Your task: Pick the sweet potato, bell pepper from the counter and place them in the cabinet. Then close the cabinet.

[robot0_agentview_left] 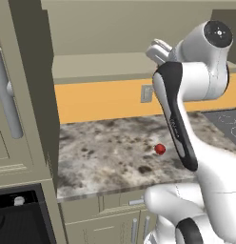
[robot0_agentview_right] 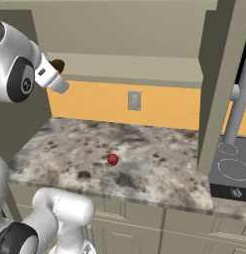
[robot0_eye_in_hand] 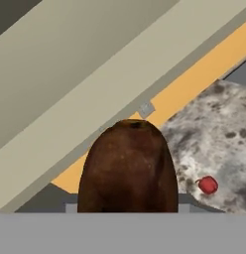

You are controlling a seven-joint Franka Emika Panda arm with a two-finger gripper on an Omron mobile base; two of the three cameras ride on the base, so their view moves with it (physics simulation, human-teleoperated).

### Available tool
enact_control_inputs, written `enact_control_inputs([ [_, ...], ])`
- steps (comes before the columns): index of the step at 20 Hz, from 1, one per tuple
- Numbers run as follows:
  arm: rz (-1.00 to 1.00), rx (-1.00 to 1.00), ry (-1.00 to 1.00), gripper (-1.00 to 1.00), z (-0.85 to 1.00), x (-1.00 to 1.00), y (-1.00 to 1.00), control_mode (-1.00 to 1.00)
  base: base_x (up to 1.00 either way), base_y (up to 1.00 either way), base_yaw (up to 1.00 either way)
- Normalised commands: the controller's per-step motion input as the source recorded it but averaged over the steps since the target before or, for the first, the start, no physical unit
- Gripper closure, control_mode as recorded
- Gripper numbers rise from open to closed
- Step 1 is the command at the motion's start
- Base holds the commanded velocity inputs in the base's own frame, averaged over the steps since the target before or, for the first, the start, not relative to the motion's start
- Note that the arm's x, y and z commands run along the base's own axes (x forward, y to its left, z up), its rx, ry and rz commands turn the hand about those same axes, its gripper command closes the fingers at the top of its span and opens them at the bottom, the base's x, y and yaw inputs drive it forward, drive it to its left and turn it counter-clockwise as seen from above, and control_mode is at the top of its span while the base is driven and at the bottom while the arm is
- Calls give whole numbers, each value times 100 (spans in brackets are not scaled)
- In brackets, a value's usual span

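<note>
While the gripper (robot0_agentview_right: 59, 67) is closed on the sweet potato (robot0_eye_in_hand: 127, 166) near the open cabinet (robot0_agentview_right: 145, 64), nothing is stored yet. The bell pepper (robot0_agentview_left: 160, 149) lies below the cabinet on the bench (robot0_agentview_left: 105, 157).

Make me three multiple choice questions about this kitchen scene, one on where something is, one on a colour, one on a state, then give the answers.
1. Where is the bell pepper?
A. on the counter
B. in the cabinet
C. on the stove

2. What colour is the wall strip behind the counter?
A. blue
B. orange
C. white

3. What is the claw doing?
A. hanging open
B. holding the sweet potato
C. gripping a handle

Answers: A, the red pepper sits on the marbled stone; B, the strip under the cabinet is orange; B, the brown lump sits at the claw, raised near the cabinet shelf.
</note>
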Motion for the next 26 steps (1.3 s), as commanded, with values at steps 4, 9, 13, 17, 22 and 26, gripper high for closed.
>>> enact_control_inputs([
  [4, 0, -7, -6, 100, 29, 78, 17, -100, 0, 0, 0],
  [9, 1, -6, 0, 100, -1, 97, 8, -100, 0, 0, 0],
  [13, 3, 0, -4, 100, -2, 100, 1, -100, 0, 0, 0],
  [17, 3, 0, -6, 100, -13, 100, 0, -100, 0, 0, 0],
  [22, 4, 0, -7, 100, -36, 100, 0, -100, 0, 0, 0],
  [26, 2, 0, -9, 100, -38, 95, 0, -100, 0, 0, 0],
])
